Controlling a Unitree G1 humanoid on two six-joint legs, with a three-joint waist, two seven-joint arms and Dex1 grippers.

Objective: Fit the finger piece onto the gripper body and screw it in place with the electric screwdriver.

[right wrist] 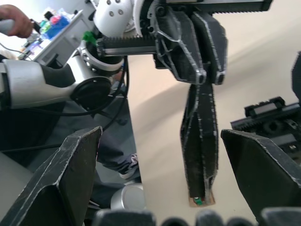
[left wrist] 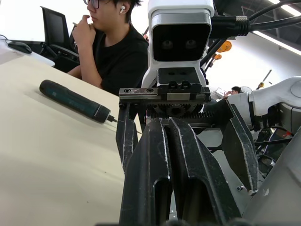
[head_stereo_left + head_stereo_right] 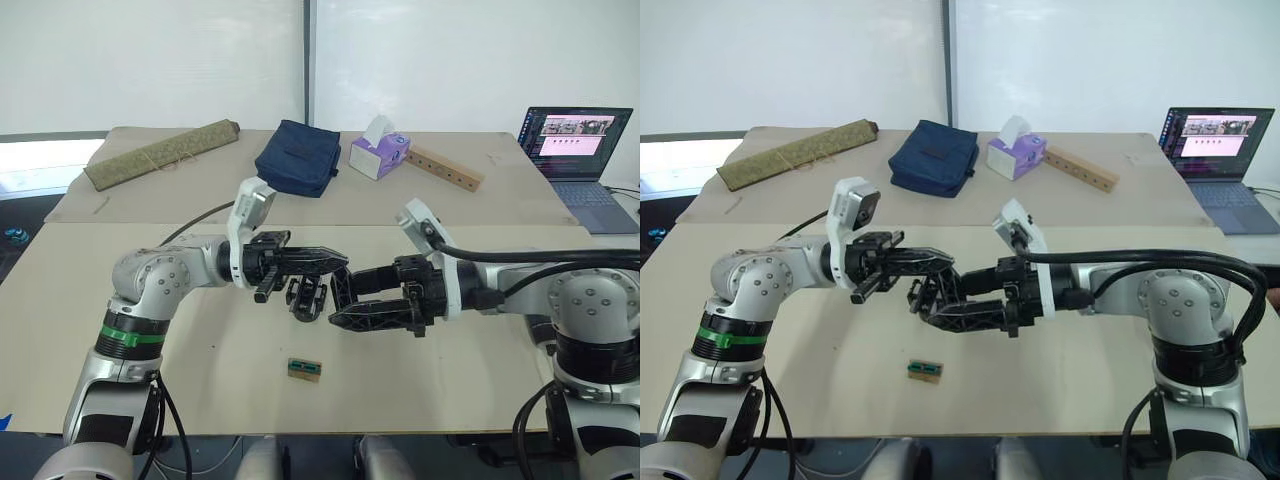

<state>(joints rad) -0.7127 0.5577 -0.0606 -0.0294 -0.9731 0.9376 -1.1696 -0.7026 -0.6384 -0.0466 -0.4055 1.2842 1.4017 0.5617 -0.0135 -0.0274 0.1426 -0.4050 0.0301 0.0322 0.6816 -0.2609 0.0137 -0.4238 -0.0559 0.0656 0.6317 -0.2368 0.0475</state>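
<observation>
Resting on the desk (image 3: 200,380), the gripper body (image 3: 307,298) is lying between the two arms, well under the tips of the left tool (image 3: 340,262) and below and to one side of the tips of the right tool (image 3: 335,301). The left tool is reaching rightward with its fingers clenched flat together (whether the finger piece is pinched between them cannot be told). The right tool is facing it with its fingers spread wide, one above the other, and gripping nothing.

The left tool is judged the nearer. The body is lying off to one side of the right tool's open fingers and well below them, so a short forward reach would not bracket it. The body's own long axis cannot be made out.

The electric screwdriver (image 2: 75,101) is lying flat on the desk well apart from both tools, its bit pointing away from a seated person (image 2: 117,56). A small green-and-tan block (image 3: 305,369) is sitting nearer the desk's front edge.
</observation>
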